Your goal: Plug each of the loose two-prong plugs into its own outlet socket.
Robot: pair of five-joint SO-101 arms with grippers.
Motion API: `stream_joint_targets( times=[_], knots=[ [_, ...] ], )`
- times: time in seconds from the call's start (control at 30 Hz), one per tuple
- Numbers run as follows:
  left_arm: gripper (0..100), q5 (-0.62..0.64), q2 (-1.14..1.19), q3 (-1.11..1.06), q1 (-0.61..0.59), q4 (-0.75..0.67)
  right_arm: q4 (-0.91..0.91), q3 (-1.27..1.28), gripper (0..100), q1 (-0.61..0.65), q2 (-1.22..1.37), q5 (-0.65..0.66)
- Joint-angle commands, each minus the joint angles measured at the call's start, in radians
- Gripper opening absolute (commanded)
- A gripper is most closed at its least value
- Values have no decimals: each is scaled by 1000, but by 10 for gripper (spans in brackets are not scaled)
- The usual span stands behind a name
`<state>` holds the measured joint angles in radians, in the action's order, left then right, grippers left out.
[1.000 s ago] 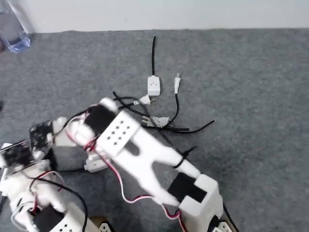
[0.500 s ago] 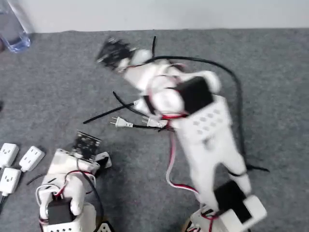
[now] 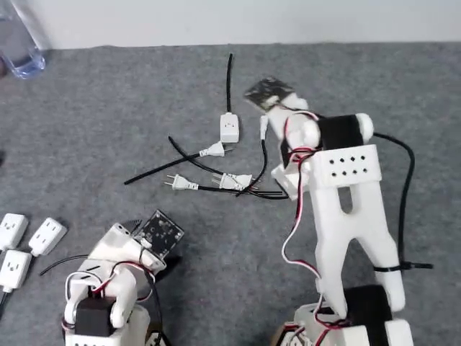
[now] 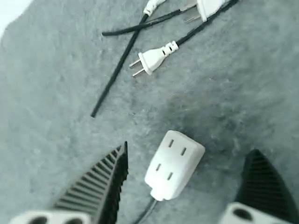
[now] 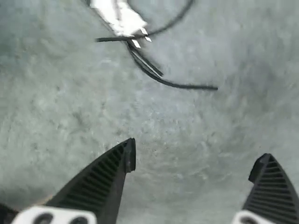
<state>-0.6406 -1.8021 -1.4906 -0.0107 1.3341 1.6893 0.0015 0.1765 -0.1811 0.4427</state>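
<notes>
since half a second ago:
right arm (image 3: 346, 209): swung from over the far middle of the grey carpeted surface (image 3: 403, 94) to its right side, uncovering the small white rectangular outlet socket (image 3: 229, 128) on a black cord.
left arm (image 3: 108, 281): shifted slightly rightward at the near edge.
white two-prong plug on a black cord (image 3: 184, 184): unmoved, like the rest of the cable tangle.

right hand (image 5: 198, 150): spread wide, gripping nothing, over bare surface, with a blurred white plug (image 5: 119, 16) and crossing black cables (image 5: 159, 74) beyond.
left hand (image 4: 189, 151): spread wide too, gripping nothing, fingers (image 4: 107, 182) either side of a white plastic two-outlet socket block (image 4: 173, 163) lying flat, touched by neither, cord leaving its near end.
ahead of that block: the white two-prong plug on a black cord (image 4: 152, 59), prongs bare, unplugged, beside a loose black cable end (image 4: 96, 112).

around, from above:
second white plug (image 3: 215, 151) near the small socket.
third white plug (image 3: 238, 180) in the tangle.
fourth white plug (image 3: 264, 122) just beside the right arm's wrist.
trio of white socket blocks (image 3: 47, 236) at the left edge.
clear plastic bottle (image 3: 18, 43) in the far left corner.

in the way: right arm's wrist and its red and white wires (image 3: 295, 216) lying over the tangle's right end.
</notes>
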Motion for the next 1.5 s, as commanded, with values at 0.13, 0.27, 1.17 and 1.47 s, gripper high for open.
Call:
stream_joint_targets(
  times=[0.13, 0.27, 1.17, 1.47],
  knots=[
    [370, -155, -8, 93, -29, 23, -314, 344, 379, -39, -36, -259],
    [370, -247, 55, 101, -38, 32, -532, 532, 379, -47, -38, -358],
    [370, -425, 1588, 851, -63, -86, -878, 703, 379, -114, 107, -356],
    [370, -423, 1699, 756, -161, -319, -880, 703, 379, -114, 107, -356]
  ],
)
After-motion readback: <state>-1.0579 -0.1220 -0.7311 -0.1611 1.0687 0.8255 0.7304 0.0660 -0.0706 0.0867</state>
